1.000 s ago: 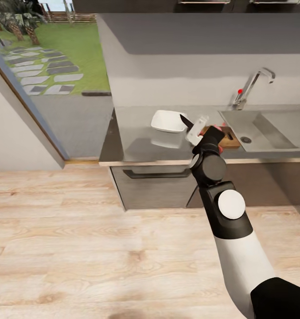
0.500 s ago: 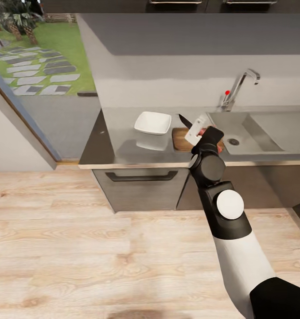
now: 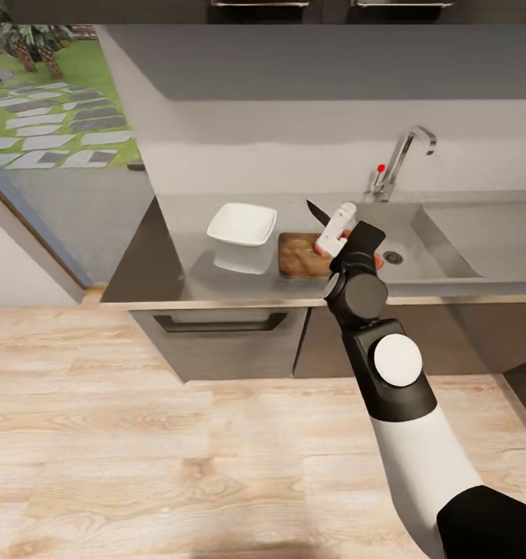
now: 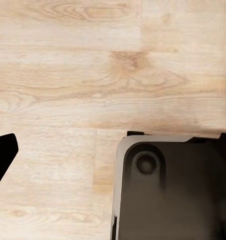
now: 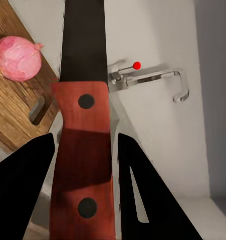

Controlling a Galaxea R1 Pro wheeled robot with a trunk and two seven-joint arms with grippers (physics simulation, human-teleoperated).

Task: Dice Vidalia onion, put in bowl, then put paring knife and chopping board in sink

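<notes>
Fingers of the right gripper (image 5: 82, 165) sit closed on the red handle of the paring knife (image 5: 82, 115), one dark finger (image 5: 22, 185) on each side, blade pointing out ahead. Head view: same knife (image 3: 318, 211) held up over the counter edge, blade tip aimed toward the bowl. Left gripper: cannot tell its state; left wrist view gives wood floor (image 4: 92, 75) and a dark robot part.

Handling, as a guess: knife is rigid, light, slim; the handle grip looks right, blade stays free for cutting. Vidalia onion (image 5: 16, 57) is small, round, smooth-skinned, pinkish here; likely to roll or skid under the blade, so it probably needs a straight press down through its middle. It lies on the chopping board (image 3: 301, 255), near a slot in the wood.

Counts: one onion, whole, uncut. One knife. One board, on the countertop (image 3: 177, 268) between bowl (image 3: 242, 223) and sink (image 3: 441, 244). One bowl, empty. One sink, one tap (image 3: 402, 159) with red knob.
</notes>
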